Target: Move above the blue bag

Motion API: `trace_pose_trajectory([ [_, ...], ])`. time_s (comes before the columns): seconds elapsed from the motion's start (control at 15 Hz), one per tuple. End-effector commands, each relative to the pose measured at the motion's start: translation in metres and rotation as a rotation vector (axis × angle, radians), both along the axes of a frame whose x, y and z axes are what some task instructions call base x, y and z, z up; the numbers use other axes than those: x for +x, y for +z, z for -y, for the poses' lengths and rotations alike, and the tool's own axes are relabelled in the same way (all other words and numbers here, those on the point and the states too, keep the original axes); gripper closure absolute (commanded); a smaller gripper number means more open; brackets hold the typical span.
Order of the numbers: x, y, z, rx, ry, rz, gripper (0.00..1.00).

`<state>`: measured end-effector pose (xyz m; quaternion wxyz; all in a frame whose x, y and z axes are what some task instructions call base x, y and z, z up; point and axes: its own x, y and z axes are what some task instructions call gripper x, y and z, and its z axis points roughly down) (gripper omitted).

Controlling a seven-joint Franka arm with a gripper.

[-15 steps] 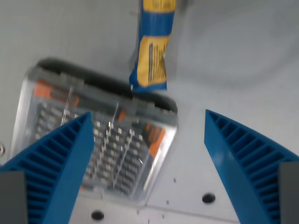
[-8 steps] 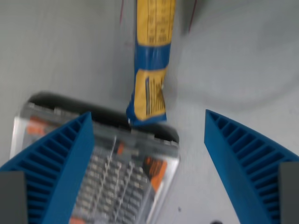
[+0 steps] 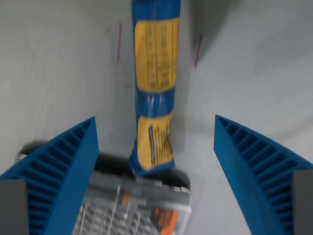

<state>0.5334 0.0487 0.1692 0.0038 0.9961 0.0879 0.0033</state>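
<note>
The blue bag (image 3: pixel 154 83) with yellow label panels lies lengthwise on the grey surface, running from the top edge of the wrist view about three quarters of the way down. Its near end rests against the far edge of a clear plastic case. My gripper (image 3: pixel 155 147) is open, its two blue ribbed fingers (image 3: pixel 58 166) standing wide apart at the wrist view's left and right. The bag's lower end sits in the gap between them, touching neither. The bag's far end is cut off by the top of the frame.
A clear plastic case (image 3: pixel 134 208) holding rows of small metal parts and orange inserts lies at the bottom centre, partly behind my left finger. Two thin red marks (image 3: pixel 119 43) flank the bag on the grey table.
The whole scene has slid downward in the view, so the camera has moved forward along the bag. More of the bag shows and less of the case. The fingers stay equally spread.
</note>
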Motion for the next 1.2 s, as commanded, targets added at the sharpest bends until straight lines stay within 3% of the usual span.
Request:
trace_pose_trajectory([
  [0.07, 0.013, -0.007, -0.004, -0.105, -0.079, 0.000, 0.00],
  [0.6, 0.026, -0.024, -0.009, -0.114, -0.081, 0.010, 0.00],
  [1.2, 0.031, -0.029, -0.012, -0.116, -0.070, 0.002, 0.00],
])
